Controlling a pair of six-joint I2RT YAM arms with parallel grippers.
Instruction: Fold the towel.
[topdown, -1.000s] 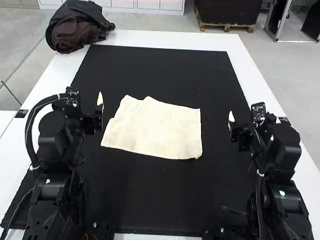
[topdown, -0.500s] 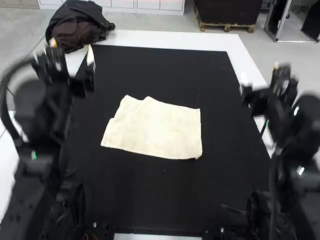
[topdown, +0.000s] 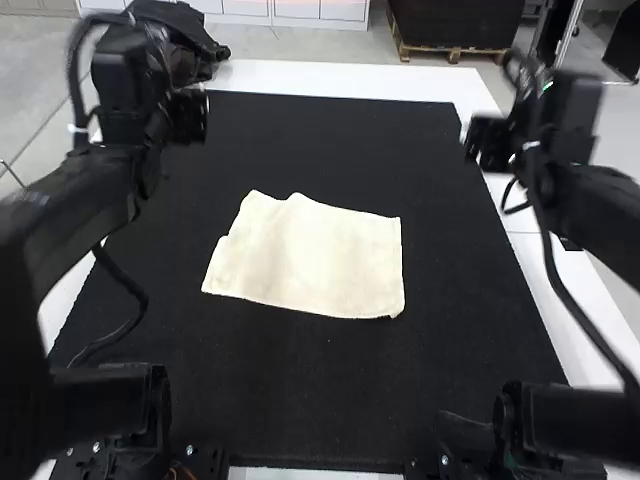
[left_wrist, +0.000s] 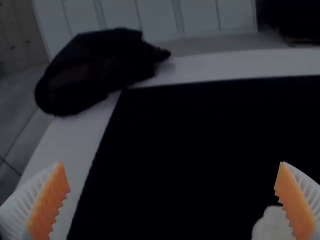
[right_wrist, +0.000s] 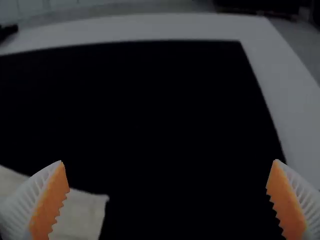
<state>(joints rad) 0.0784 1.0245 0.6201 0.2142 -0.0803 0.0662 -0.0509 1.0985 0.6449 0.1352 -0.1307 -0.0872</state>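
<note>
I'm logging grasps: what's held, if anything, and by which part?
Nothing: the left hand and right hand are open, and the cream cloth towel lies on the black mat.

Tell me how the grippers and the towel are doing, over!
Left gripper open, right gripper open, both empty. Towel lying flat on black mat, ungripped. Dark bundle on table, far left corner, away from towel.

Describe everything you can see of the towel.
The towel is cream-coloured, soft-looking cloth, lying mostly flat on the black mat. Its outline is roughly four-sided: the high view's right edge runs fairly straight, while the far edge dips near its left corner and the left edge has a small notch. Whether it is layered I cannot tell. Neither the left hand nor the right hand touches it.
</note>
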